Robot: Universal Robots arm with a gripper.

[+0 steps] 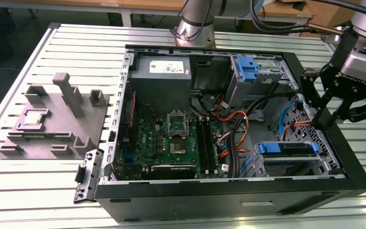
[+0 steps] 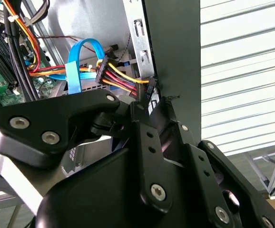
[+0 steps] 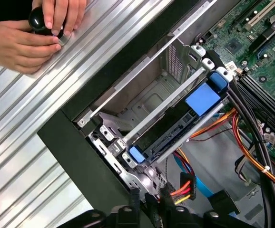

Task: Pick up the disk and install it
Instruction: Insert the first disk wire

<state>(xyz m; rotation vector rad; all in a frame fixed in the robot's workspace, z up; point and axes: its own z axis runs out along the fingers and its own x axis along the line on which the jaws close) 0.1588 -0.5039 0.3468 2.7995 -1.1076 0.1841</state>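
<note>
Silver metal disk with blue plastic rails (image 1: 287, 149) sat seated in the open black computer case (image 1: 234, 193) bay; black gripper (image 1: 333, 116) hovered over the case's wall, apparently empty, partly open.

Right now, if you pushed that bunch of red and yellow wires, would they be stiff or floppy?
Probably floppy: the red and yellow wires curve loosely in the second wrist view. They would likely not slide far, since they end in a black plug that holds them together. They are probably light too, being thin strands.
</note>
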